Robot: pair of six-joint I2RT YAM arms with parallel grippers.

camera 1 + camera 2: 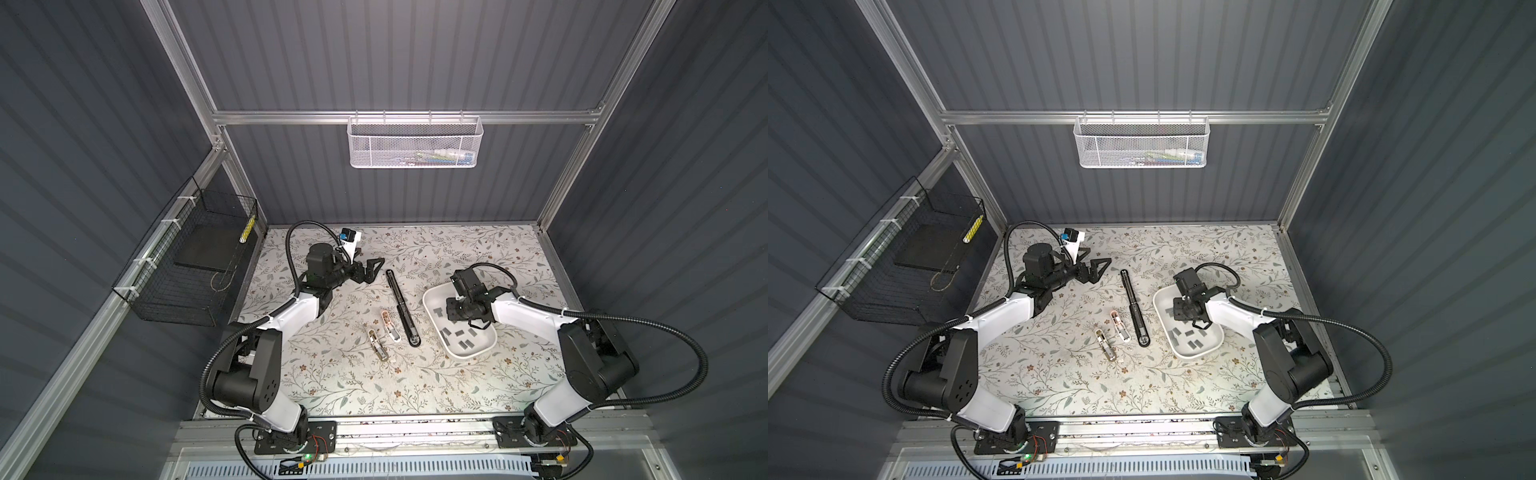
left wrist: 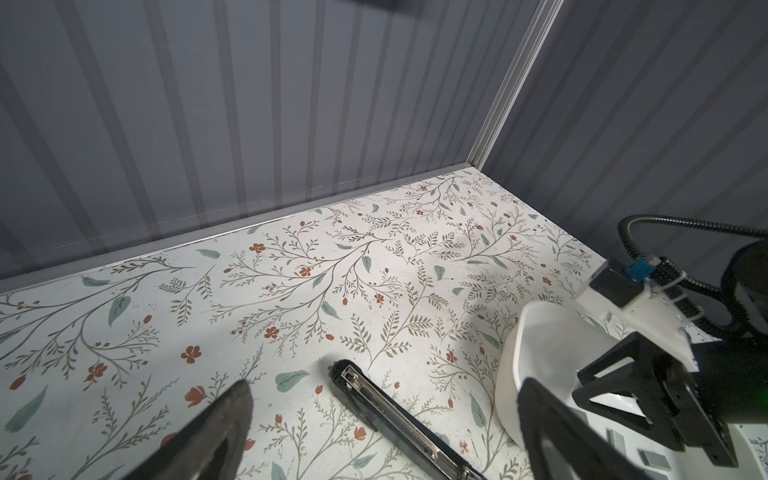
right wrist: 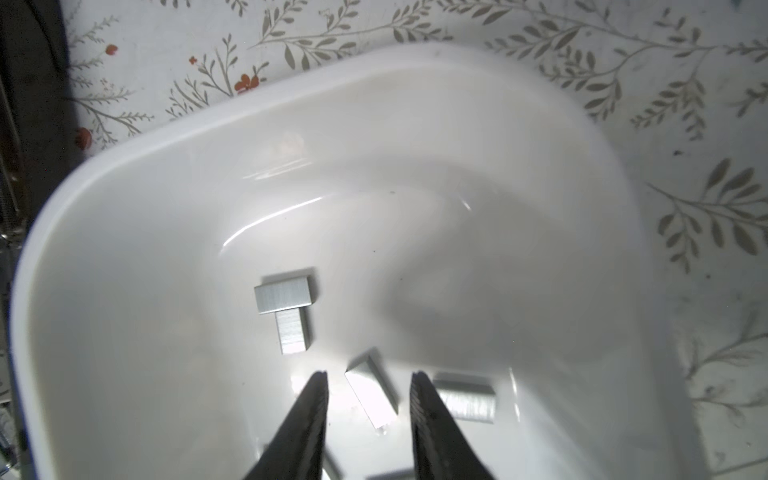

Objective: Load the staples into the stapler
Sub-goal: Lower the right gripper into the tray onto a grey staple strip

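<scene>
— Where are the staples?

— The small flat grey metal staples [image 1: 459, 334] lie loose on the floor of the glossy white rounded tray [image 1: 430, 291]. There are several short strips, most toward its near end. In my right wrist view two of them [image 3: 286, 307] touch in a T shape, deeper into the tray than my fingertips.

— And your right tool?

— My right tool [image 3: 370, 378] is down inside that tray, pointing at its floor, with the jaws only narrowly parted. One staple strip [image 3: 372, 399] lies slantwise between the two black fingertips [image 3: 318, 390]. A sliver of white tray shows on each side of it, so I am gripping nothing. Another strip [image 3: 469, 401] lies just outside one fingertip.

— What about the stapler?

— The long black stapler [image 1: 402, 307] lies stretched out on the floral-patterned desk [image 1: 374, 395]. It is just left of the tray and not touching it, and its metal channel faces up. Two small pale staplers [image 1: 390, 326] lie just beyond it, on the side away from the tray.

— And the left tool?

— My left tool [image 1: 374, 271] hangs empty with its jaws spread wide. It is by the black stapler's far end, well apart from the tray.
</scene>
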